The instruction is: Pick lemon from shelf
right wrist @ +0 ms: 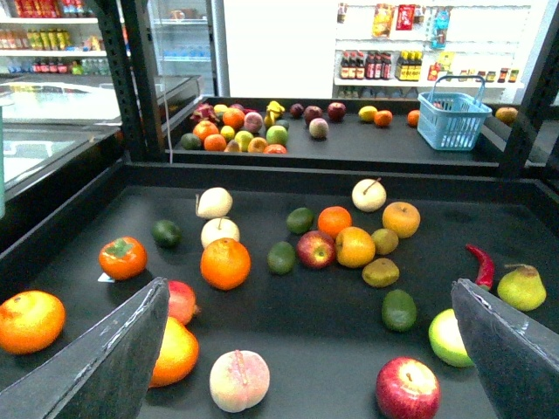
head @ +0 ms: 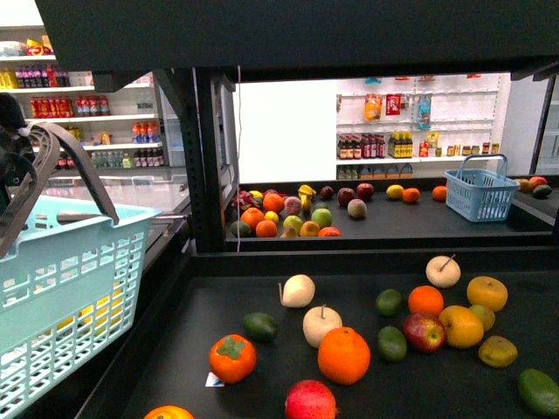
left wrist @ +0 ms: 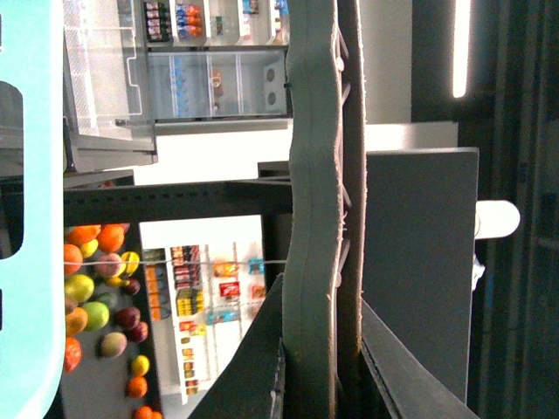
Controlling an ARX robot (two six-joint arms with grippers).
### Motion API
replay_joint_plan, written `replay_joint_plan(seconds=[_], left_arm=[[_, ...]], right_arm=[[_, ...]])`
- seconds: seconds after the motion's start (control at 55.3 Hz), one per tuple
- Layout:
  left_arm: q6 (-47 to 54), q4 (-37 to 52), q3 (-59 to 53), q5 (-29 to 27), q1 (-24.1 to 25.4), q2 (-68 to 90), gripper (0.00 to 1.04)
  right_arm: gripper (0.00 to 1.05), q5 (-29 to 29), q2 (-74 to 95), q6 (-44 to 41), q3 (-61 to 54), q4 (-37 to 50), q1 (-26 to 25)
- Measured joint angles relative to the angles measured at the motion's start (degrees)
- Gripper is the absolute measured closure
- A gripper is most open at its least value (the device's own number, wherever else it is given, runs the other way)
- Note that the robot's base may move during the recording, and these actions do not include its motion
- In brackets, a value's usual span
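Observation:
The lemon (head: 395, 191) looks like the smooth yellow oval on the shelf's far black tray, next to an orange; it also shows in the right wrist view (right wrist: 368, 113) and the left wrist view (left wrist: 140, 365). The black shelf (head: 262, 367) holds scattered fruit on its near tray (right wrist: 288, 301). My left gripper (head: 13, 148) is shut on the grey handle (left wrist: 314, 218) of a light teal basket (head: 61, 279) at the left. My right gripper (right wrist: 310, 349) is open and empty above the near tray, far short of the lemon.
The near tray holds oranges, apples, avocados, two yellow-orange stemmed fruits (head: 486, 292) and an olive-yellow lumpy fruit (head: 497, 351). A blue basket (head: 480, 194) stands on the far tray at the right. A black upright post (head: 205, 157) rises left of centre.

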Motion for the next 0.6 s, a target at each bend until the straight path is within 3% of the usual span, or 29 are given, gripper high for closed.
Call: replay_joint_plan(seconds=[0.344,0.597], left_arm=[[-3.39,13.94,-1.27,-0.09,3.04,5.33,0.94],[-5.05,14.97,-2.64,-1.77,3.67,6.71,0.94]], right_arm=[[0.07,0.0,-0.02,0.0,0.0,0.0,0.0],[0.07,0.0,-0.02,0.0,0.0,0.0,0.0]])
